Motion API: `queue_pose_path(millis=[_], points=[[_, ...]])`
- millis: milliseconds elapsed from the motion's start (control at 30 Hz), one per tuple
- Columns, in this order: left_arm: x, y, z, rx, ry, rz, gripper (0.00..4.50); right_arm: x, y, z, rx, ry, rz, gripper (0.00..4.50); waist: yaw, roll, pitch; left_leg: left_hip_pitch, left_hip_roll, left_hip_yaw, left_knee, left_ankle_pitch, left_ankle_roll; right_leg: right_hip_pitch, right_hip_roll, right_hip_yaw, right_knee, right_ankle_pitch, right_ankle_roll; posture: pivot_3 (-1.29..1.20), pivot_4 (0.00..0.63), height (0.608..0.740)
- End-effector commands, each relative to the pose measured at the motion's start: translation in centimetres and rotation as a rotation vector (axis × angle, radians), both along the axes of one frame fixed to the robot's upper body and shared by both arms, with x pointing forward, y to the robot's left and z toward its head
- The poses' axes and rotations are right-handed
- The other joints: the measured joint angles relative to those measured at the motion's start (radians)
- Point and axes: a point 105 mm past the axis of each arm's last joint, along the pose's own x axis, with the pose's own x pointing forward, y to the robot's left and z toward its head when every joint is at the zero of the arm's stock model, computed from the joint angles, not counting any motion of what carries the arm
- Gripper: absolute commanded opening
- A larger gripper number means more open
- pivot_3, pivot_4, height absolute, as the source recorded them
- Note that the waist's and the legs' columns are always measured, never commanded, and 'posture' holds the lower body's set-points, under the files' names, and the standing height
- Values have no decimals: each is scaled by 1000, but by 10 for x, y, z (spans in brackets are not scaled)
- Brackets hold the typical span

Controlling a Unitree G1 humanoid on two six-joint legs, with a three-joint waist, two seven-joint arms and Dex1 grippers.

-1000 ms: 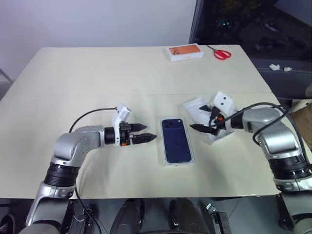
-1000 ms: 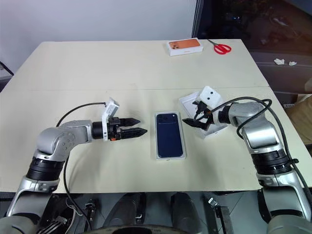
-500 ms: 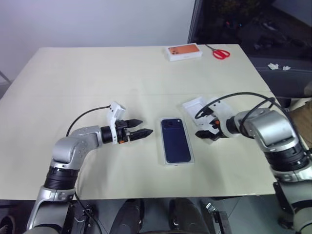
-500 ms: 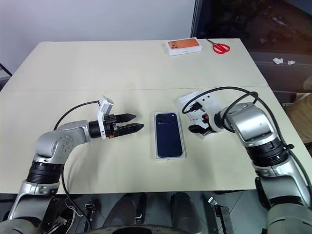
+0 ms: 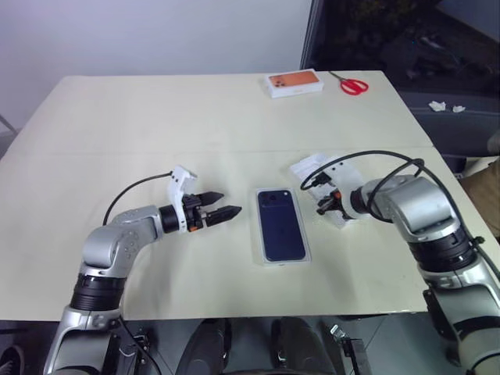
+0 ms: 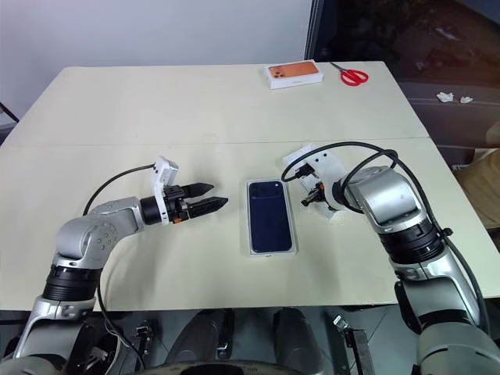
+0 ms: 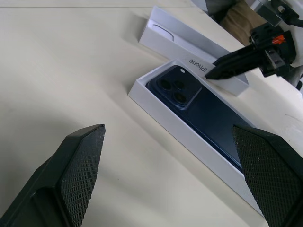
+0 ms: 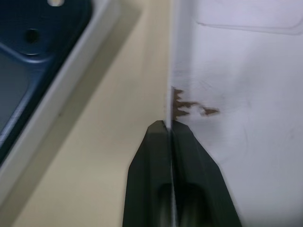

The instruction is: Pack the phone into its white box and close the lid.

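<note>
On the worktop (image 5: 156,125) the phone (image 5: 282,223) lies in the white box (image 7: 163,119); beside it the lid (image 7: 222,82), light and stiff, is pinched at its wall by the right pincer (image 7: 211,73), the left pincer (image 5: 226,212) standing wide.

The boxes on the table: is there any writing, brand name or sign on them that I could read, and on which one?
"iPhone": printed on the side wall of the lid, next to the tip of the right pincer.
The white box with an orange top at the far edge of the table: any print is too small to read.
The phone in the white box: no writing visible.
</note>
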Motion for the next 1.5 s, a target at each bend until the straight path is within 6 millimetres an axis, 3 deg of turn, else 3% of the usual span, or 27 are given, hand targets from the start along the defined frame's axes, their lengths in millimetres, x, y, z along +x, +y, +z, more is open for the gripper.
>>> queue_pose_path(millis=[33, 200, 267, 400, 467, 600, 700, 833, 1000, 1233, 1333, 1500], points=[[2, 4, 13, -5, -54, 7, 4500, 7, 3, 15, 26, -61, -3, 68, -1, 0, 0, 0, 0, 0, 0, 0, 0, 0, 0, 0, 0, 0, 0, 0, 150, 740], [6, 10, 17, -4, -60, 24, 4500, 36, 11, 60, 201, -258, -39, 68, -3, 0, 0, 0, 0, 0, 0, 0, 0, -1, 0, 0, 1, 0, 0, 0, 150, 740], [9, 16, 20, -10, -63, 42, 4500, 39, 32, 87, 396, -303, 7, 68, -4, 0, 0, 0, 0, 0, 0, 0, 0, -1, 1, 0, 1, 0, 0, 0, 150, 740], [14, 28, 28, -9, -81, 81, 4500, 28, 72, 147, 878, -318, 112, 68, -6, 1, 0, 0, 1, 1, -1, 0, 0, -2, 2, 1, 2, 0, 0, 0, 150, 740], [13, 34, 37, -27, -97, 87, 4500, 10, 91, 159, 1091, -200, 184, 68, -4, 1, 0, 0, 1, 0, -1, 0, -1, -2, 2, 0, 2, 0, 0, 0, 150, 740], [7, 40, 57, -77, -144, 86, 4500, -12, 113, 148, 1268, -59, 297, 68, 2, 0, 0, 0, 1, 0, -1, 0, -1, -1, 0, 0, 1, 0, 0, 0, 150, 740], [-1, 48, 77, -92, -235, 87, 4500, -23, 129, 122, 1417, 97, 296, 68, -2, 0, 0, 0, -1, 0, -1, 0, 0, -1, -2, 0, 1, 0, 0, 0, 150, 740], [-9, 56, 86, -114, -252, 87, 4500, -50, 146, 86, 1423, 259, 315, 68, -9, 2, 1, 0, -1, 1, -3, 0, -1, -3, -1, 1, 2, 0, 0, 0, 150, 740], [-11, 59, 85, -127, -239, 97, 4500, -77, 154, 73, 1471, 395, 317, 68, -23, 3, 1, 0, 0, 1, -2, 1, 0, -3, 0, 2, 3, 0, 0, 0, 150, 740], [-18, 44, 62, -97, -170, 54, 4500, -96, 149, 34, 1326, 507, 199, 68, -32, 2, 1, 1, 0, 2, -1, 0, 1, 0, 1, 1, 1, 0, 0, 0, 150, 740], [-22, 36, 50, -115, -100, 23, 3592, -92, 147, 32, 1332, 510, 173, 0, -33, 2, 1, 1, 2, 2, -1, 0, 1, 0, 2, 1, 1, 0, 0, 0, 150, 740], [-30, 30, 41, -120, -57, -16, 1050, -88, 147, 28, 1339, 513, 122, 0, -31, 2, 1, 1, 4, 2, -1, 0, 1, 0, 4, 1, 1, 0, 0, 0, 150, 740]])
